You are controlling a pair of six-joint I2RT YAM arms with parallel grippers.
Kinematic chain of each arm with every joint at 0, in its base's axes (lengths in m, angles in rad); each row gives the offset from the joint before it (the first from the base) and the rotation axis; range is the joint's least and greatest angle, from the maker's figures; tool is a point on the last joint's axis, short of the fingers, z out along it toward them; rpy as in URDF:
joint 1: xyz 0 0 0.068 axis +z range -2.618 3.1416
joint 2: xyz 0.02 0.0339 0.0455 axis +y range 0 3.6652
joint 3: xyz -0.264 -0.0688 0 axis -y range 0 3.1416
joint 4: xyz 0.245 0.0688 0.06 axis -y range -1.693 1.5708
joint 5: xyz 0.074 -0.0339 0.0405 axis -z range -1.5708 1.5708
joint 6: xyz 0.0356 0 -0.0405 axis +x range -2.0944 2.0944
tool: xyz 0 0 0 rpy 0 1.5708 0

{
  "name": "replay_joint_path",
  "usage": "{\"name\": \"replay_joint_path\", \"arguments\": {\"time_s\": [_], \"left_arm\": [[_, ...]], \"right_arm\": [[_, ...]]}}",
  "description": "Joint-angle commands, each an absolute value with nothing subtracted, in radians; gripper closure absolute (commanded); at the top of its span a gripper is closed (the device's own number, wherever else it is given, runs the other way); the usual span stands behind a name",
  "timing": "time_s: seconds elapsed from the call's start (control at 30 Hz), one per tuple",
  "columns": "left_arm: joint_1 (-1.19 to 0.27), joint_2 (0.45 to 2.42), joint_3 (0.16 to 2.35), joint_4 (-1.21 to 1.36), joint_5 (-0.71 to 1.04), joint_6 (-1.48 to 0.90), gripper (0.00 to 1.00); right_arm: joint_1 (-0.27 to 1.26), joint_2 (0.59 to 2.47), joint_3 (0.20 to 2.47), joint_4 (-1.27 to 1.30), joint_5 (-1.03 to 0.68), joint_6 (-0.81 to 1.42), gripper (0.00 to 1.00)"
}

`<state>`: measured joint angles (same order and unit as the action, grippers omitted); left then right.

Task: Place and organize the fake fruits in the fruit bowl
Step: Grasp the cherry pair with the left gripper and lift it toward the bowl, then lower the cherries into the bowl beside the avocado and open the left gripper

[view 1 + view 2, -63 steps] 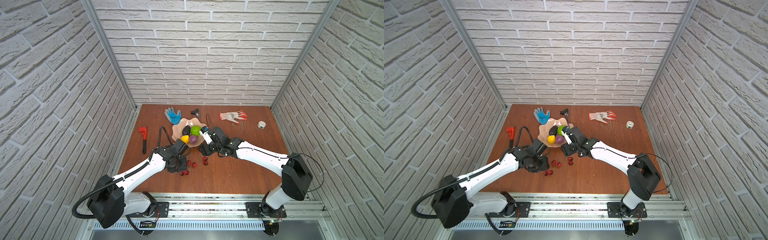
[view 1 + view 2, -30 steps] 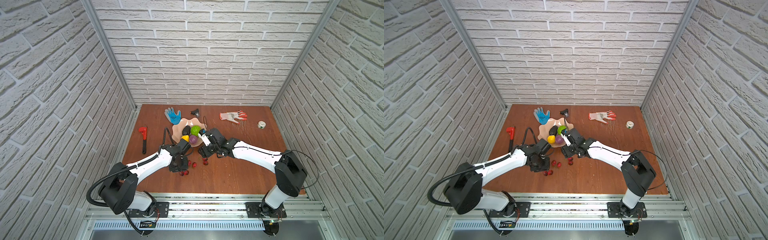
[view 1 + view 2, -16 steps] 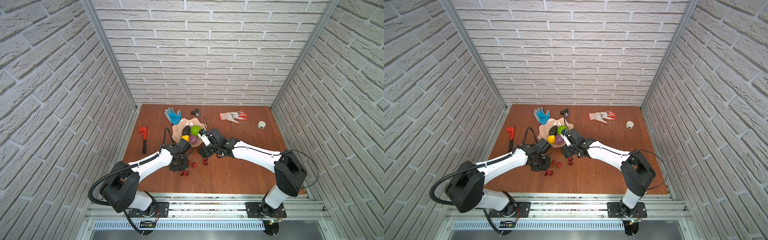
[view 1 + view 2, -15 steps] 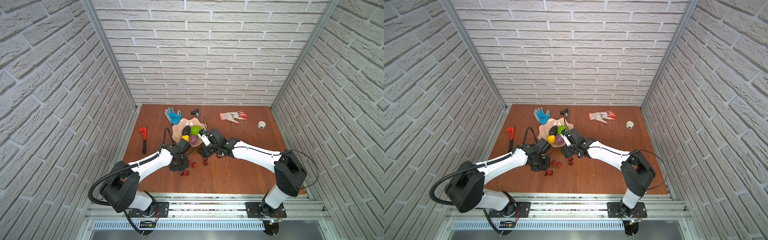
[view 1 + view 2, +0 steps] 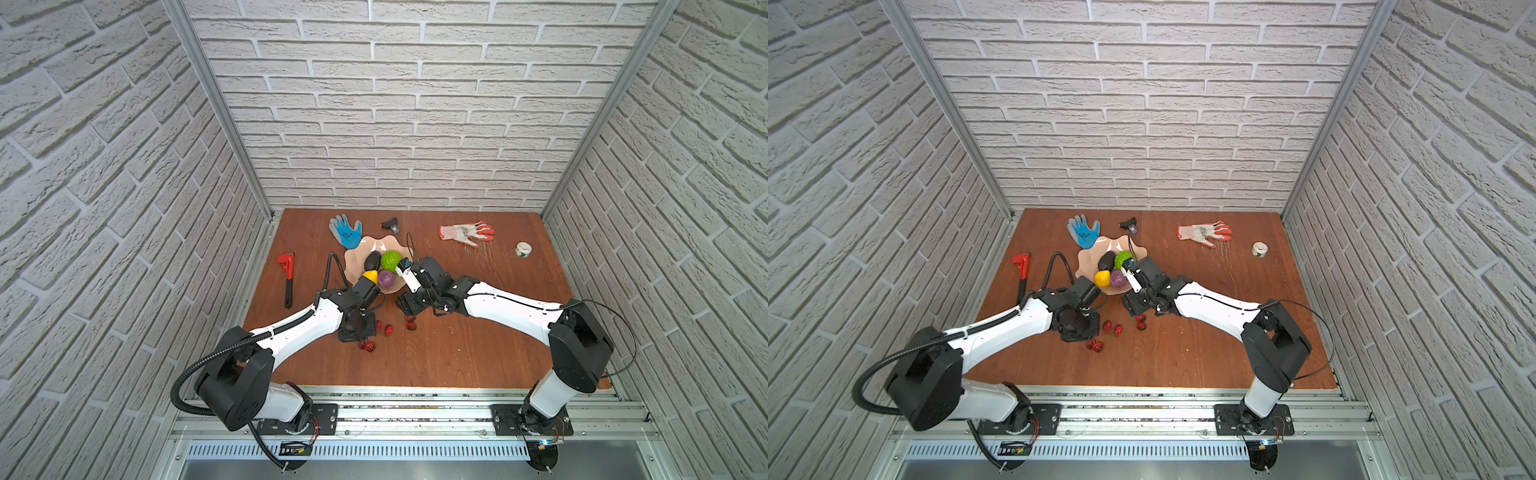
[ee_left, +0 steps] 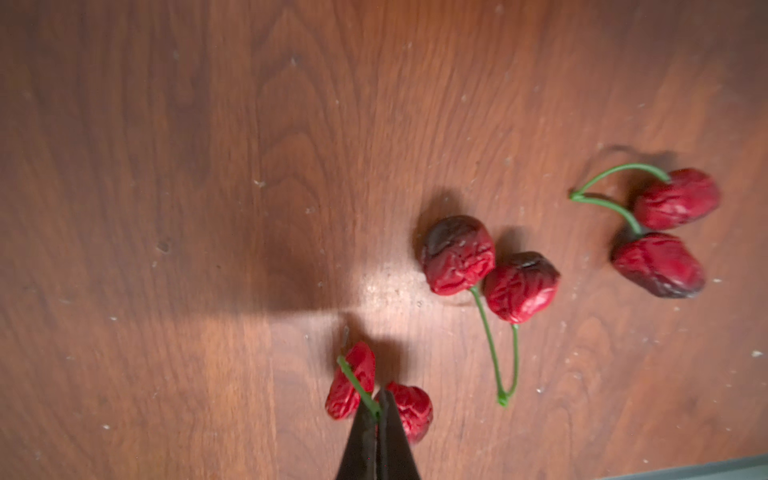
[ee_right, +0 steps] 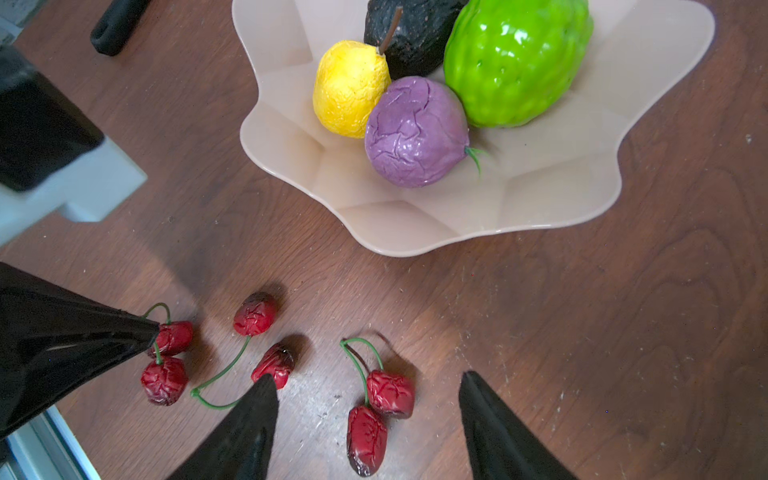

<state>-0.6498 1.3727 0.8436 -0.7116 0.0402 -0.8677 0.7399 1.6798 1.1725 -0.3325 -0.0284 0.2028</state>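
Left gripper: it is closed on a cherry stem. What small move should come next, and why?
Probably a short lift straight up. The left gripper is shut on the stem of one cherry pair, whose cherries seem to rest on the table, with another pair close beside. Lifting first would test this thin grip and clear the neighbour before going to the fruit bowl.

No text, brand, number or sign can be read in any view. The blue glove (image 5: 345,232) has a dark print on its palm, seen in both top views, but it is too small to make out (only a blurred patch, no letters). The white-and-orange glove (image 5: 465,233) shows faint grey marks on its back, also illegible. A small black-and-yellow sticker (image 5: 295,449) on the metal base frame (image 5: 415,419) at the front is unreadable too.
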Motion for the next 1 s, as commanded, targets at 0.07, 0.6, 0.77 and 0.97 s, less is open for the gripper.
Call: {"name": "replay_joint_path", "arguments": {"time_s": [0.07,0.6,0.77,0.97], "left_arm": [[-0.64,1.289,0.867,-0.765,0.013,-0.851,1.0],[-0.403,1.309,1.207,-0.844,0.012,-0.619,1.0],[-0.35,1.453,1.307,-0.76,0.026,-0.572,1.0],[-0.307,1.625,1.404,-0.674,0.029,-0.555,1.0]], "right_arm": [[0.747,1.641,1.166,-0.31,-0.034,0.207,0.29],[0.665,1.591,1.193,-0.309,-0.088,0.286,0.28],[0.627,1.585,1.173,-0.275,-0.116,0.309,0.28],[0.626,1.59,1.203,-0.326,-0.041,0.255,0.28]]}}
